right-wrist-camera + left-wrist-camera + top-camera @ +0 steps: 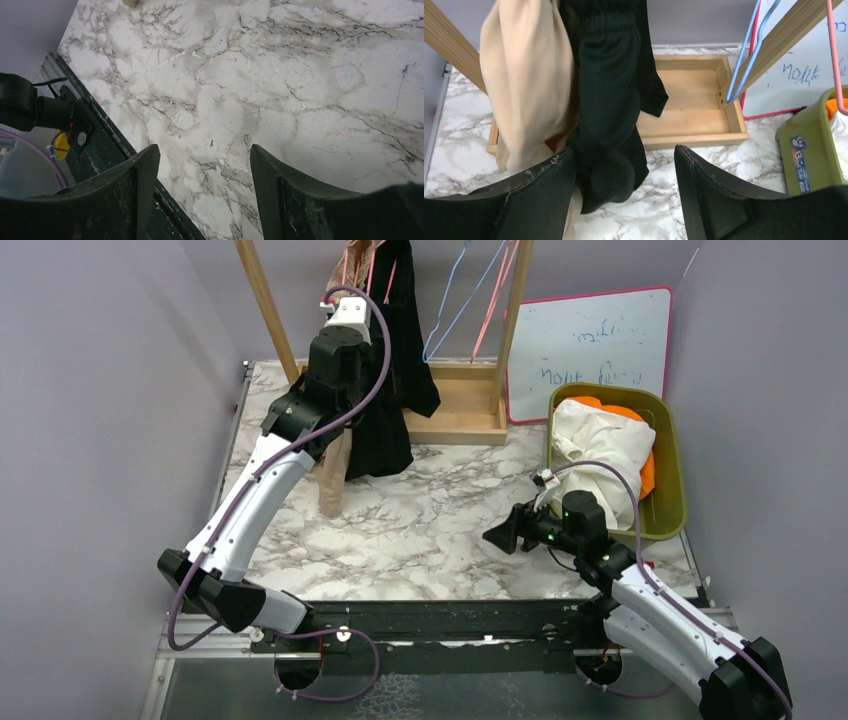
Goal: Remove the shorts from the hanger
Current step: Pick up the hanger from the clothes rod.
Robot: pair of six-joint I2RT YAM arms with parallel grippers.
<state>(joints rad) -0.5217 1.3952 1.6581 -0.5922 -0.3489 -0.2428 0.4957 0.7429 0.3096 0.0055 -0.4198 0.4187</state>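
Note:
The black shorts hang from a pink hanger on the wooden rack. The tan shorts hang just to their left. My left gripper is open and raised at the rack. The black shorts' lower fold lies between its jaws against the left finger, with a gap to the right finger. The top view hides these fingers behind the arm. My right gripper is open and empty, low over the marble near the table's front edge. The cream-white shorts and the orange shorts lie in the green bin.
A bare blue hanger and a bare pink hanger hang at the rack's right. The rack's wooden base tray sits under the shorts. A whiteboard leans on the back wall behind the bin.

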